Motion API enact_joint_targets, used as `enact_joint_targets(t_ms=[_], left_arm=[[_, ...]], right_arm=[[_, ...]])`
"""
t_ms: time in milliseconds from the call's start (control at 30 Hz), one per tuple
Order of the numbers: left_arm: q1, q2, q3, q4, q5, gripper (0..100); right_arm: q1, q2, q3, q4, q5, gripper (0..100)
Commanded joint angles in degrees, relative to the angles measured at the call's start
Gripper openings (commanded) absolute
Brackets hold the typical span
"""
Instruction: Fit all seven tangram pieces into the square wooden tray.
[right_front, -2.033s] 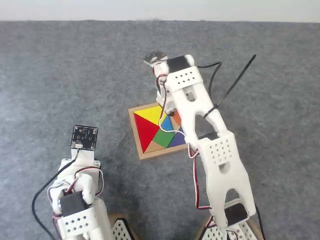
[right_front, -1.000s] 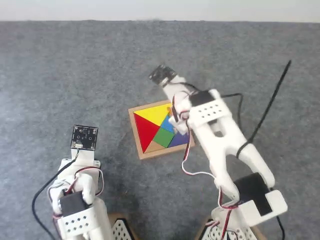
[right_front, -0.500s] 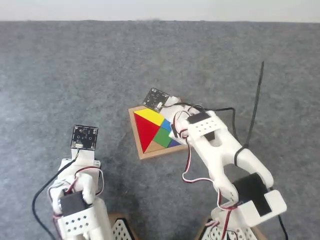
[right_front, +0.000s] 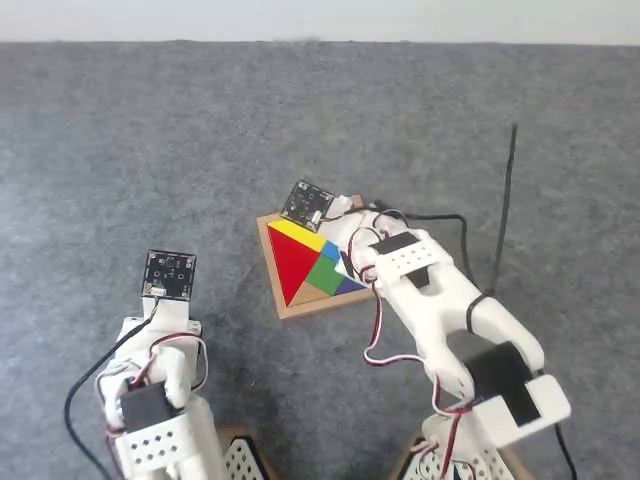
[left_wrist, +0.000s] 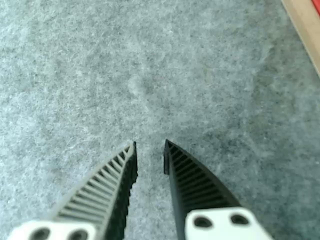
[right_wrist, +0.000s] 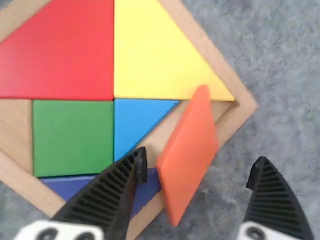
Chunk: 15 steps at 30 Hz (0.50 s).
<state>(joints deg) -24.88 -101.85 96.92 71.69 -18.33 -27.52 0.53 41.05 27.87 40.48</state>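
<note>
While grey felt (right_front: 150, 130) underlies the tray (right_front: 312, 306), a pale band (right_front: 320, 20) runs behind.

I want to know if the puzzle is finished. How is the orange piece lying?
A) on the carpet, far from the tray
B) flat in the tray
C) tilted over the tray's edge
C: the orange piece leans tilted across the rim of the tray, not flat in its gap.
</note>
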Motion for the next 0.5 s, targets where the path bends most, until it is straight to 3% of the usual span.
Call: enact_joint_targets(t_ms=[0, 300, 467], left_arm=[[-0.26, -0.7, -0.4, 0.44, -0.44, 9], [-0.26, -0.7, -0.4, 0.44, -0.44, 9], [-0.26, -0.7, -0.4, 0.44, -0.44, 9]], right_arm=[[0.4, -0.31, -0.7, -1.01, 2.73, 32.0], [0.4, -0.13, -0.53, -1.19, 7.03, 12.5], [0.75, -0.22, -0.35, -2.33, 7.12, 11.6]])
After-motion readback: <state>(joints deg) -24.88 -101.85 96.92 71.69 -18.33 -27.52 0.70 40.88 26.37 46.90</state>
